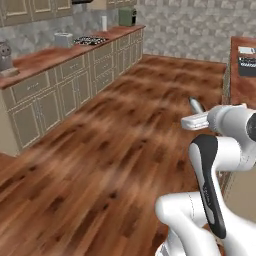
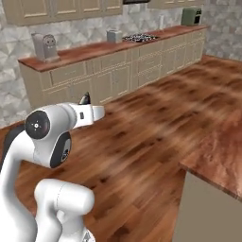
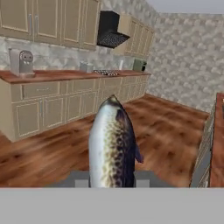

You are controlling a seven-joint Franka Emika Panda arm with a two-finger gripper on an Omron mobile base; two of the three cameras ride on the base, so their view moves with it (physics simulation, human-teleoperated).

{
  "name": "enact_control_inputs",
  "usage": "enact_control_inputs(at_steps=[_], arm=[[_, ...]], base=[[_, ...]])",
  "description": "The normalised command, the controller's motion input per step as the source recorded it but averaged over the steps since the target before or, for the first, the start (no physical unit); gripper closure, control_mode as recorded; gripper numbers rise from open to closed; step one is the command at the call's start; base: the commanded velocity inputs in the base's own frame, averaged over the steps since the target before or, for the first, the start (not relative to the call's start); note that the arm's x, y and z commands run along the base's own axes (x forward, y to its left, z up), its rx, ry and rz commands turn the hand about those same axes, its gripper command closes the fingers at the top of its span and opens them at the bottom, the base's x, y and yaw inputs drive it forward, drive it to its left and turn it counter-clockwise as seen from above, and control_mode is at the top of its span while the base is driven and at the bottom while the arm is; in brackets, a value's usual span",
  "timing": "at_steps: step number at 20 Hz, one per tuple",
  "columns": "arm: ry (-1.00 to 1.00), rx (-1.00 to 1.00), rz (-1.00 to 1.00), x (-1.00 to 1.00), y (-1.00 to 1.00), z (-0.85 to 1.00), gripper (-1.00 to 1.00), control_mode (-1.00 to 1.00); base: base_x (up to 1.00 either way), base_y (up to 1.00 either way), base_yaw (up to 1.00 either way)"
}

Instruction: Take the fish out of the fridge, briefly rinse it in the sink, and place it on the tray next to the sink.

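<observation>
Pincer (image 3: 112, 183) clamped on slender speckled grey fish (image 3: 112, 144), glossy wood-plank floor (image 1: 100, 150), panelled beige cabinets (image 2: 108, 80)

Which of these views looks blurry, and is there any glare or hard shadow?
Hand view: the fish is sharp and speckled, evenly lit. Left and right base views: the wood floor looks soft and smeared, with pale sheen patches; no hard shadows.

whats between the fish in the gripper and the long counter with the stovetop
Bare wood floor and nothing else. In the left base view the fish sticks out of the gripper, with open floor running to the long counter; the hand view shows the same.
</observation>
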Motion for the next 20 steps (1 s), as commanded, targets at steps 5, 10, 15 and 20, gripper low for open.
enact_control_inputs(at_steps=[5, 10, 15, 20], arm=[[0.0, 0.0, 0.0, 0.0, 0.0, 0.0, 1.0, 1.0], [0.0, 0.0, 0.0, 0.0, 0.0, 0.0, 1.0, 1.0], [0.0, 0.0, 0.0, 0.0, 0.0, 0.0, 1.0, 1.0], [0.0, 0.0, 0.0, 0.0, 0.0, 0.0, 1.0, 1.0]], base=[[1.0, 0.75, -0.74], [1.0, 0.78, -0.72], [1.0, 0.84, -0.69], [1.0, 0.99, -0.66]])
